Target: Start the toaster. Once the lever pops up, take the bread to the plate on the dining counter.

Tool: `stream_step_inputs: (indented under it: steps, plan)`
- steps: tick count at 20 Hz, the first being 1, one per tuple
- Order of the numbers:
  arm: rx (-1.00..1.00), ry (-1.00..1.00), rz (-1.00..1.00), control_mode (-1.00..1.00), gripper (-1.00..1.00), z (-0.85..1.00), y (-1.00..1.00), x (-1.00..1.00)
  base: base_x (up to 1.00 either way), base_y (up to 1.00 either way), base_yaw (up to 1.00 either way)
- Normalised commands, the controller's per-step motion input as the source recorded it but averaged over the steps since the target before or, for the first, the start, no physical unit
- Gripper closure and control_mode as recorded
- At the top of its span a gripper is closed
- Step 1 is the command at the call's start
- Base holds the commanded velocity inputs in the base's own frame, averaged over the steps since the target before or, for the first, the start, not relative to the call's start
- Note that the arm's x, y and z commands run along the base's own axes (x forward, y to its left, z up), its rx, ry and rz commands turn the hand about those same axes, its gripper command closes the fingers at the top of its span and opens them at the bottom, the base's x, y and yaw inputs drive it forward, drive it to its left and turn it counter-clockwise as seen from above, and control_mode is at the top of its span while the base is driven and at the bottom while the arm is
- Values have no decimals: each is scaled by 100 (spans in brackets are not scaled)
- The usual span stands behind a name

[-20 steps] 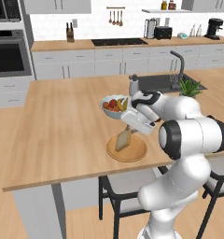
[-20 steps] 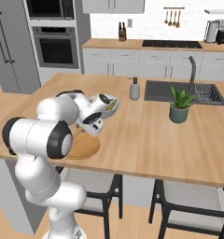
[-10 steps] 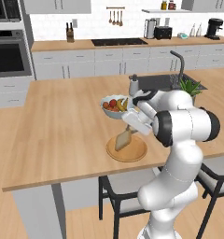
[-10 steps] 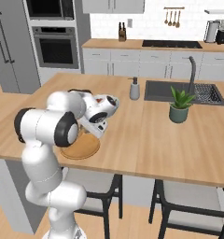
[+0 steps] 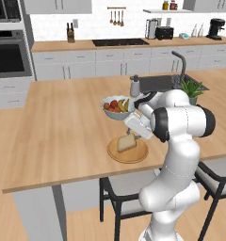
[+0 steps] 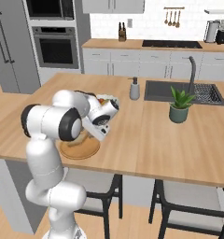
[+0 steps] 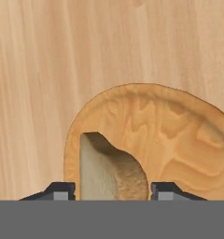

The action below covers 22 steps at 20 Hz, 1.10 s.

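A: What is sitting nearest the base?

B: Two dark stools (image 5: 129, 193) are standing under the near edge of the dining counter (image 5: 63, 136). The arm is reaching over that edge, with the gripper (image 7: 113, 190) hanging just above the plate (image 5: 133, 154).

A: How are the jaws standing?

B: In the hand view they are standing apart, one fingertip (image 7: 62, 190) on each side of the bread (image 7: 107, 170), with a gap showing between the right tip and the crust. I cannot tell whether the left tip is touching the slice.

A: Where is the bread lying?

B: It is resting on the plate, tilted, one edge down on the wood and the other lifted toward the gripper. In the left base view it (image 5: 126, 142) is lying near the plate's middle; in the right base view the arm is hiding most of it.

A: And just past the plate?

B: A white fruit bowl (image 5: 116, 108) is sitting near it, then a soap dispenser (image 6: 134, 88), the sink (image 6: 179, 91) with its tap, and a potted plant (image 6: 180, 105).

A: Farther back?

B: The wall counter is carrying a black stove (image 5: 119, 42), a knife block (image 5: 70, 35) and the toaster (image 5: 165, 33), well apart from the bread. An oven (image 6: 55, 46) is standing at the left.
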Motion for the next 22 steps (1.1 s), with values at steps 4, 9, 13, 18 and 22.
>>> stream_step_inputs:
  steps: [4,9,13,18,22]
  plan:
    - [0,0,0,-100,-100,-4,0,0,0,0,0]
    - [-8,2,0,-100,-100,-1,-14,-2,0,0,0]
    - [-40,4,0,-100,-100,0,0,0,0,0,0]
    - [-38,2,0,-100,-100,17,1,-8,0,0,0]
    - [-35,-10,0,-100,-100,63,13,-59,0,0,0]
